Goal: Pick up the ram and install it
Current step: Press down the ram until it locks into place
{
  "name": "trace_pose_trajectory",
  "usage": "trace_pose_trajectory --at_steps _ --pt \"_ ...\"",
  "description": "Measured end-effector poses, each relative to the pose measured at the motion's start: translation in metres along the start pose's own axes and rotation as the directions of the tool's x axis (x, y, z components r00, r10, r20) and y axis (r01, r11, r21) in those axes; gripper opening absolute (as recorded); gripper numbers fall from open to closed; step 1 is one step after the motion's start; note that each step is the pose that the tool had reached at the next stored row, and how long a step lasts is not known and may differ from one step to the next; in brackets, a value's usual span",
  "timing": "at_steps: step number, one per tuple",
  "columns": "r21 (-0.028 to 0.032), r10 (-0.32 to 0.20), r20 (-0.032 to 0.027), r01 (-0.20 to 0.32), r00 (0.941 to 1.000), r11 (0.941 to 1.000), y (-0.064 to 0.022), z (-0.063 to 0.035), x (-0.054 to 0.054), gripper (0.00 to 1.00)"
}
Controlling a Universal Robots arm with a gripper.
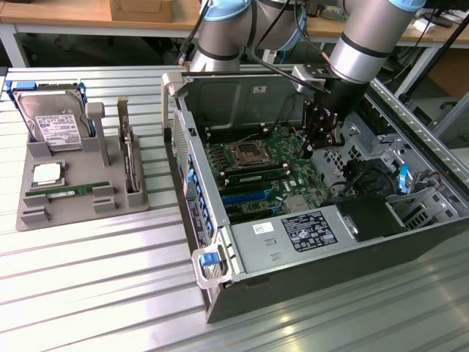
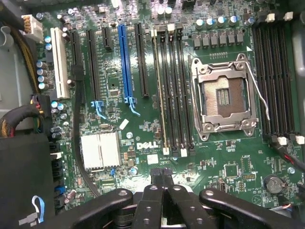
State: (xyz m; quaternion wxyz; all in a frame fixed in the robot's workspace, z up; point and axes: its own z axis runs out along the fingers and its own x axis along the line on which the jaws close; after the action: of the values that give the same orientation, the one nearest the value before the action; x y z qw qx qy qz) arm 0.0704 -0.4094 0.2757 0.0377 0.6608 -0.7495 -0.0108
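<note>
The ram (image 1: 64, 192), a thin green stick with a white label, lies flat in a groove of the grey holder tray (image 1: 33, 218) at the exterior view's left. My gripper (image 1: 316, 149) hangs far from it, inside the open computer case (image 1: 293, 242), just above the motherboard (image 1: 264, 165). In the wrist view the gripper (image 2: 162, 171) is shut, its black fingertips pressed together with nothing between them. It looks down on the black memory slots (image 2: 172, 90) beside the open CPU socket (image 2: 224, 98).
The tray also carries a hard drive (image 1: 51, 121), a square silver CPU chip (image 1: 47, 174) and an upright expansion card (image 1: 130, 158). The case walls, a black fan block (image 1: 366, 180) and cables (image 2: 14, 121) crowd the board. Ribbed metal tabletop (image 1: 95, 279) surrounds everything.
</note>
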Motion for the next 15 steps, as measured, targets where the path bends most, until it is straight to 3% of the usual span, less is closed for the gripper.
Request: trace_pose_trajectory --at_steps 5,9,11,13,15 --pt "-0.0020 0.061 -0.0003 -0.061 0.9982 0.9982 0.0000 0.0003 0.0000 0.11" --pt "-0.0057 0.160 0.0008 -0.160 0.9871 0.9871 -0.0001 0.0011 0.0000 0.11" --pt "-0.0078 0.213 0.0013 -0.213 0.9771 0.9771 -0.0001 0.0015 0.0000 0.11" --pt "-0.0099 0.270 0.0012 -0.269 0.9630 0.9630 -0.0001 0.0019 -0.0001 0.11" --pt "-0.0106 0.290 0.0011 -0.290 0.9570 0.9569 -0.0001 0.0021 -0.0001 0.11"
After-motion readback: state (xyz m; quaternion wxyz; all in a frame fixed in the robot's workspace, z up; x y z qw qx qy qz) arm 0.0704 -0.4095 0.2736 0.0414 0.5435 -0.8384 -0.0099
